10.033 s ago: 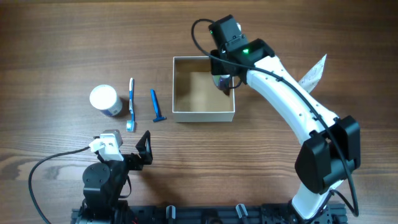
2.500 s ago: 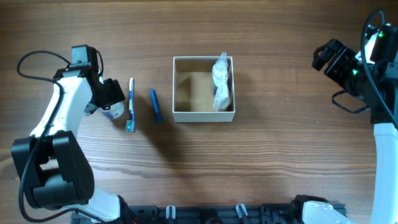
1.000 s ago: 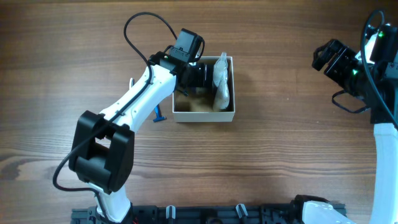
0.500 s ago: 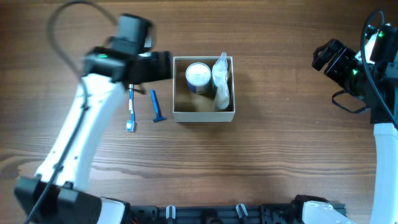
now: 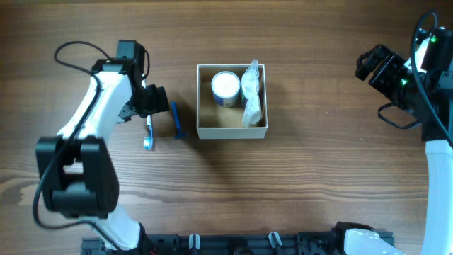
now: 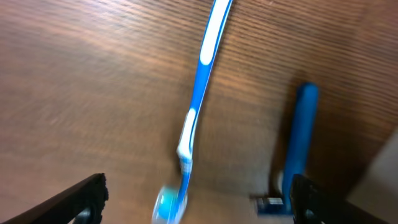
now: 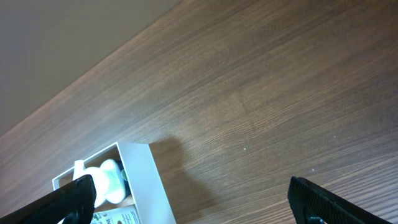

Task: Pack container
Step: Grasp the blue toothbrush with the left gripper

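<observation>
The container [image 5: 232, 132], a shallow white-walled box with a tan floor, sits at mid-table. A round white jar [image 5: 225, 86] and a pale tube [image 5: 251, 95] lie in it. Left of it lie a blue-and-white toothbrush [image 5: 148, 132] and a blue razor [image 5: 177, 120]. My left gripper [image 5: 152, 101] hovers open over the toothbrush's upper end. In the left wrist view the toothbrush [image 6: 200, 99] runs down between the open left gripper [image 6: 198, 202], with the razor [image 6: 300, 137] beside the right finger. My right gripper [image 5: 369, 67] hangs open and empty far to the right.
The right wrist view shows a corner of the container [image 7: 149, 180] at the lower left, with bare wood under the right gripper [image 7: 193, 202]. Black rails [image 5: 233, 244] line the near table edge.
My left arm has drawn back from the container to the left and now hovers over the toothbrush. The white jar stays in the container. The right arm has not moved.
</observation>
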`<act>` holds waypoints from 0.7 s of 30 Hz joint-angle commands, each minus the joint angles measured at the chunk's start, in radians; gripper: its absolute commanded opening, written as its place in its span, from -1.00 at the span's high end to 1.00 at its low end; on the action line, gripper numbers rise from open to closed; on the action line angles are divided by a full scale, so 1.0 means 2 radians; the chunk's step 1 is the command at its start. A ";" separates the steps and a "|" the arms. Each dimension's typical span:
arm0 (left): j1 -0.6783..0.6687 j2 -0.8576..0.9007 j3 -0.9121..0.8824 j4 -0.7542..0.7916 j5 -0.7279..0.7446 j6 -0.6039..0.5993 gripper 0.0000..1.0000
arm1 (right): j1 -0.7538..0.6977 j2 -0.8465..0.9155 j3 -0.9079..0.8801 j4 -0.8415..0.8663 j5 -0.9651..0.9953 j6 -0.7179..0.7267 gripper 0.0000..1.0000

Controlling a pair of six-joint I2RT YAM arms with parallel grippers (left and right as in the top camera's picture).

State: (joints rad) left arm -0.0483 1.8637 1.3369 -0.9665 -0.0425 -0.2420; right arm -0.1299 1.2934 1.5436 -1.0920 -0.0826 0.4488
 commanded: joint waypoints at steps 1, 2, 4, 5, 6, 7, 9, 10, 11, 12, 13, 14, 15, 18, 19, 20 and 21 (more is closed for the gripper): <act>0.003 0.035 -0.004 0.011 0.004 0.037 -0.73 | -0.001 0.006 0.003 0.002 -0.006 0.000 -0.99; 0.003 0.041 -0.004 0.015 0.004 0.040 -0.64 | -0.001 0.006 0.003 0.002 -0.006 0.000 -0.99; 0.003 0.051 -0.004 0.020 0.003 0.041 -0.44 | -0.001 0.006 0.003 0.002 -0.006 0.000 -1.00; 0.003 0.055 -0.004 0.023 0.003 0.041 -0.39 | -0.001 0.006 0.003 0.002 -0.006 -0.001 -0.99; 0.003 0.059 -0.004 0.025 0.003 0.041 -0.36 | -0.001 0.006 0.003 0.002 -0.006 0.000 -0.99; 0.003 0.064 -0.005 0.028 0.004 0.041 -0.35 | -0.001 0.006 0.003 0.002 -0.006 0.000 -1.00; 0.003 0.070 -0.005 0.030 0.004 0.041 -0.33 | -0.001 0.006 0.003 0.002 -0.006 0.000 -0.99; 0.003 0.074 -0.005 0.031 0.004 0.041 -0.27 | -0.001 0.006 0.003 0.002 -0.006 0.000 -0.99; 0.003 0.077 -0.005 0.031 0.004 0.041 -0.19 | -0.001 0.006 0.003 0.002 -0.006 0.000 -1.00; 0.003 0.079 -0.005 0.031 0.004 0.041 -0.07 | -0.001 0.006 0.003 0.002 -0.006 -0.001 -1.00; 0.003 0.080 -0.005 0.031 0.004 0.041 -0.02 | -0.001 0.006 0.003 0.002 -0.006 -0.001 -0.99; 0.003 0.081 -0.005 0.031 0.004 0.041 0.08 | -0.001 0.006 0.003 0.002 -0.006 0.000 -1.00; 0.003 0.081 -0.006 0.031 0.004 0.041 0.21 | -0.001 0.006 0.003 0.001 -0.006 -0.001 -1.00; 0.003 0.081 -0.006 0.028 0.004 0.041 0.44 | -0.001 0.006 0.003 0.001 -0.006 -0.001 -0.99; 0.003 0.081 -0.006 0.027 0.004 0.041 0.48 | -0.001 0.006 0.003 0.002 -0.006 -0.001 -0.99; 0.003 0.081 -0.006 0.026 0.004 0.041 0.50 | -0.001 0.006 0.003 0.001 -0.006 -0.001 -0.99; 0.003 0.081 -0.006 0.026 0.004 0.041 0.53 | -0.001 0.006 0.003 0.002 -0.006 -0.001 -0.99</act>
State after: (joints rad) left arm -0.0475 2.0178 1.3331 -0.9108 -0.0399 -0.1623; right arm -0.1299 1.2934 1.5436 -1.0920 -0.0826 0.4488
